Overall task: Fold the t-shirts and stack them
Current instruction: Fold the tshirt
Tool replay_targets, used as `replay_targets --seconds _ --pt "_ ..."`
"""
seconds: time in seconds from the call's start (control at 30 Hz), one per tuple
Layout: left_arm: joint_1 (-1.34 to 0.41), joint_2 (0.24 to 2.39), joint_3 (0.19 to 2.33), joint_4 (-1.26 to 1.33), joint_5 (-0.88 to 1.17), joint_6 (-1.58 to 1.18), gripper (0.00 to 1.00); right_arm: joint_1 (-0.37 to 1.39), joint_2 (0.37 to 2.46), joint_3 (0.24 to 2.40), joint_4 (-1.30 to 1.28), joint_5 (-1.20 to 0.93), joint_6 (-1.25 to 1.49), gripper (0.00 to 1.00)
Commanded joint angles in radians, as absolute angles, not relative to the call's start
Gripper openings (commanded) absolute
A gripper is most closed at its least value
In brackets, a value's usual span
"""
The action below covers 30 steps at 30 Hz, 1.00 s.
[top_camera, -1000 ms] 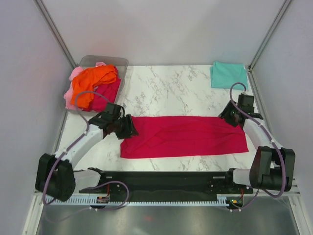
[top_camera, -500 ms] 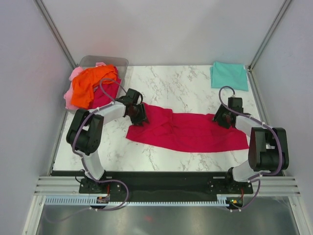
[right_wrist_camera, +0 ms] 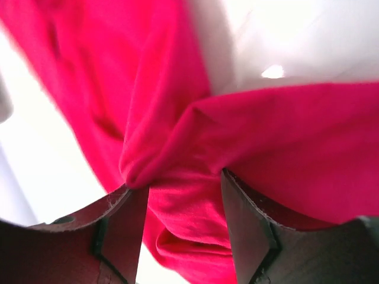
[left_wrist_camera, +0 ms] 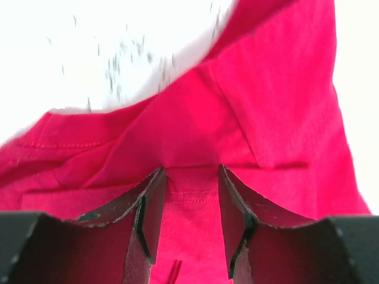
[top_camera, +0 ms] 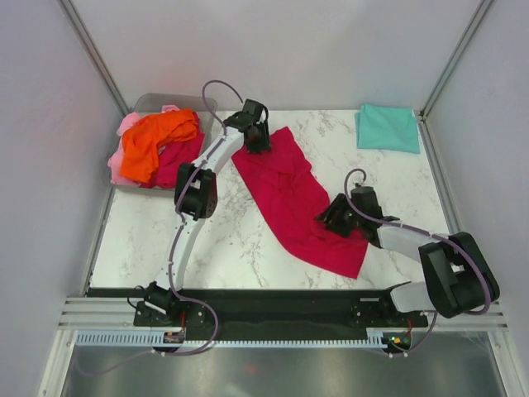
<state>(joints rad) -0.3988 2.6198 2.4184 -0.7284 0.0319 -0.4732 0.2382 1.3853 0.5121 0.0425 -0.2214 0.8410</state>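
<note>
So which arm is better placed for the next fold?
Likely right: right hand presses on the near end of the crimson t-shirt, arm bent; left hand presses on the far end, arm nearly straight.

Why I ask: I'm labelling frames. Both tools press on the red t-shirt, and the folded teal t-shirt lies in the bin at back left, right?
No. The top view shows the folded teal t-shirt lying on the table at back right, not in the bin. The rest is right.

Top view: was evenly lit, sharp.
Wrist views: table (left_wrist_camera: 118, 35) behind crimson t-shirt (left_wrist_camera: 266, 118) was overexposed; cloth edges blurred.
</note>
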Motion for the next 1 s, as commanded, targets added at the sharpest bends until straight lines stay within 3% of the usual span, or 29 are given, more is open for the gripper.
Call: replay_targets --seconds 0.0,0.2,0.3,0.5,0.63,0.77,0.97 --pt "-0.368 2.704 2.487 -0.749 0.052 -0.379 0.49 0.439 1.404 0.393 0.124 -0.261 1.168 0.61" --pt "-0.335 2.772 2.528 -0.638 0.306 -0.388 0.49 0.72 1.644 0.44 0.44 -0.251 1.412 0.61" --pt "-0.304 2.781 2.52 -0.58 0.4 -0.448 0.47 0.837 1.695 0.509 0.437 -0.253 1.44 0.61" --pt "-0.301 2.754 2.505 -0.477 0.505 -0.44 0.47 1.001 1.648 0.73 0.045 -0.065 1.31 0.64" --pt "-0.298 2.648 2.445 -0.454 0.517 -0.43 0.54 1.003 1.502 0.784 -0.229 0.111 1.215 0.66" --pt "-0.295 2.504 2.407 -0.469 0.545 -0.428 0.6 1.003 1.391 0.871 -0.376 0.224 1.088 0.67" --pt "-0.284 2.082 2.206 -0.621 0.508 -0.426 0.7 1.0 1.387 1.113 -0.503 0.302 0.832 0.7"
